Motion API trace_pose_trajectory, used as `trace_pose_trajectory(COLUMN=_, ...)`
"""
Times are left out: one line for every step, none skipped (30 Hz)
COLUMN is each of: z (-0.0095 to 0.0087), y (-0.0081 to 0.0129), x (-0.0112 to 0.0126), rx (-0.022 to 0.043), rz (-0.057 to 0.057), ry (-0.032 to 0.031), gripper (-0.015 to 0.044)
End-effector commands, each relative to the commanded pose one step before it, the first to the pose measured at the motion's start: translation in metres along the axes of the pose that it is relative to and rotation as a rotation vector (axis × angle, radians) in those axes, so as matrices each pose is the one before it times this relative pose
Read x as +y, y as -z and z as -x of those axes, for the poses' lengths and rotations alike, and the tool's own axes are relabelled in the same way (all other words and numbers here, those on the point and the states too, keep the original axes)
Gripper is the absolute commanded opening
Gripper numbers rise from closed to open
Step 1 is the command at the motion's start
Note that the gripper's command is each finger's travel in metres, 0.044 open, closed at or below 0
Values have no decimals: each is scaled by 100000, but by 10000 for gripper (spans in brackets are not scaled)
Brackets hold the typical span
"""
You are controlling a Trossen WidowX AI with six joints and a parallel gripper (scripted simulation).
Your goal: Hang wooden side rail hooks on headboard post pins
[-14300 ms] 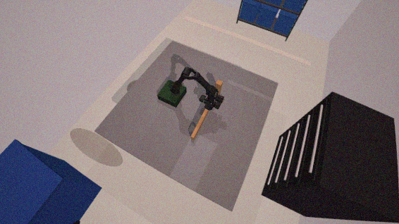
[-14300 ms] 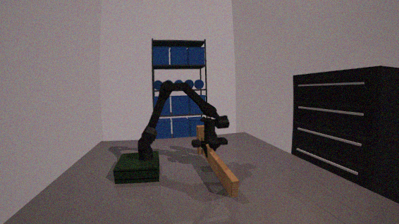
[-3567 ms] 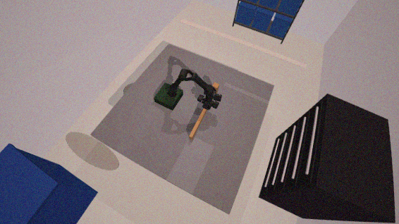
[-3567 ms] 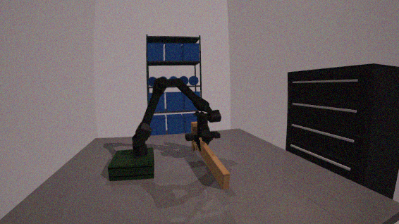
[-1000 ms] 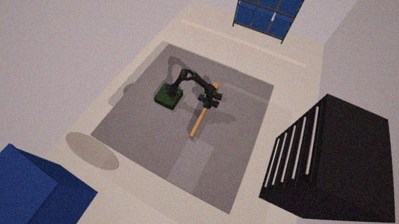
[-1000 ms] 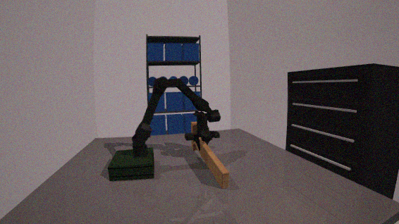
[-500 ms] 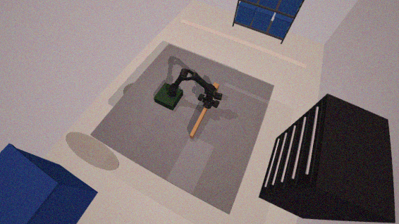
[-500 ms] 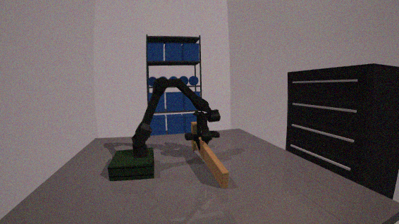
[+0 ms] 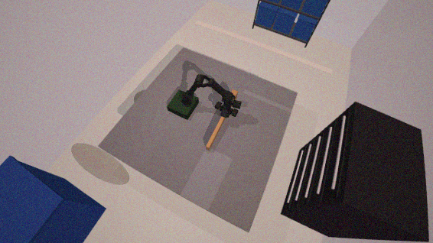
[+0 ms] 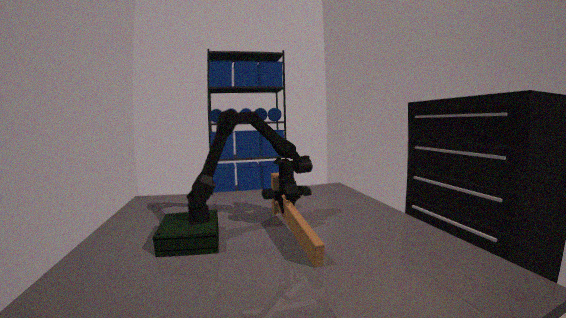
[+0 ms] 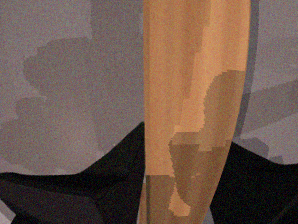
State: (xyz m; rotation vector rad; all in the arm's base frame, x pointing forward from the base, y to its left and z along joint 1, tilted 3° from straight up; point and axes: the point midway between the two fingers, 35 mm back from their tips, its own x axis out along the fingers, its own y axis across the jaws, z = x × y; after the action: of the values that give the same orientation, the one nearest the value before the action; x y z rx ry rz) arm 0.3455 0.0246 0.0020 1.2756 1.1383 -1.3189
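The jaws [image 10: 286, 203] are clamped on the wooden side rail [image 10: 303, 230] near its raised end, at the centre of the exterior view. The rail slopes down toward the lower right of that view, its far end resting on the grey surface [image 10: 400, 264] (the hooks cannot be made out). The arm stands on a green base [image 10: 172, 244], left of centre.
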Motion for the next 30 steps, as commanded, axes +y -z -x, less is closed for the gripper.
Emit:
trace_pose_trajectory(z=87, y=120, x=75, rx=359, rz=-481, ry=-309, gripper=0)
trace_pose_trajectory(z=9, y=11, x=8, rx=1, rz=0, ry=-1, gripper=0)
trace_pose_trajectory(z=11, y=11, x=10, rx=1, rz=0, ry=-1, gripper=0)
trace_pose_trajectory(z=12, y=11, x=11, rx=1, rz=0, ry=-1, gripper=0)
trace_pose_trajectory(z=12, y=12, x=9, rx=1, rz=0, ry=-1, gripper=0)
trace_pose_trajectory(z=12, y=12, x=4, rx=1, rz=0, ry=0, gripper=0)
trace_pose_trajectory(z=11, y=11, x=-1, rx=1, rz=0, ry=0, gripper=0)
trace_pose_trajectory(z=11, y=11, x=-6, rx=1, rz=0, ry=0, gripper=0)
trace_pose_trajectory(z=11, y=11, x=-7, rx=1, rz=0, ry=1, gripper=0)
trace_pose_trajectory(z=11, y=11, x=-3, rx=1, rz=0, ry=0, gripper=0)
trace_pose_trajectory(z=11, y=11, x=3, rx=1, rz=0, ry=0, gripper=0)
trace_pose_trajectory(z=11, y=11, x=9, rx=1, rz=0, ry=-1, gripper=0)
trace_pose_trajectory(z=12, y=11, x=12, rx=1, rz=0, ry=-1, gripper=0)
trace_pose_trajectory(z=12, y=12, x=12, rx=1, rz=0, ry=-1, gripper=0)
trace_pose_trajectory(z=5, y=12, x=12, rx=1, rz=0, ry=-1, gripper=0)
trace_pose_trajectory(z=-4, y=11, x=11, rx=1, rz=0, ry=-1, gripper=0)
trace_pose_trajectory(z=-7, y=11, x=11, rx=1, rz=0, ry=-1, gripper=0)
trace_pose_trajectory(z=-4, y=11, x=11, rx=1, rz=0, ry=-1, gripper=0)
trace_pose_trajectory(z=-3, y=11, x=11, rx=1, rz=0, ry=-1, gripper=0)
trace_pose_trajectory(z=-2, y=11, x=7, rx=1, rz=0, ry=-1, gripper=0)
trace_pose_trajectory(z=3, y=11, x=5, rx=1, rz=0, ry=0, gripper=0)
trace_pose_trajectory(z=4, y=11, x=1, rx=1, rz=0, ry=0, gripper=0)
trace_pose_trajectory(z=2, y=10, x=-6, rx=1, rz=0, ry=1, gripper=0)
trace_pose_trajectory(z=-1, y=11, x=-10, rx=1, rz=0, ry=1, gripper=0)
trace_pose_trajectory(z=-2, y=11, x=-11, rx=1, rz=0, ry=1, gripper=0)
trace_pose_trajectory(z=-4, y=11, x=-11, rx=1, rz=0, ry=1, gripper=0)
trace_pose_trajectory(z=-5, y=11, x=-11, rx=1, rz=0, ry=1, gripper=0)
trace_pose_trajectory(z=-6, y=11, x=-11, rx=1, rz=0, ry=1, gripper=0)
trace_pose_trajectory(z=-6, y=11, x=-11, rx=1, rz=0, ry=1, gripper=0)
trace_pose_trajectory(z=-6, y=11, x=-11, rx=1, rz=0, ry=1, gripper=0)
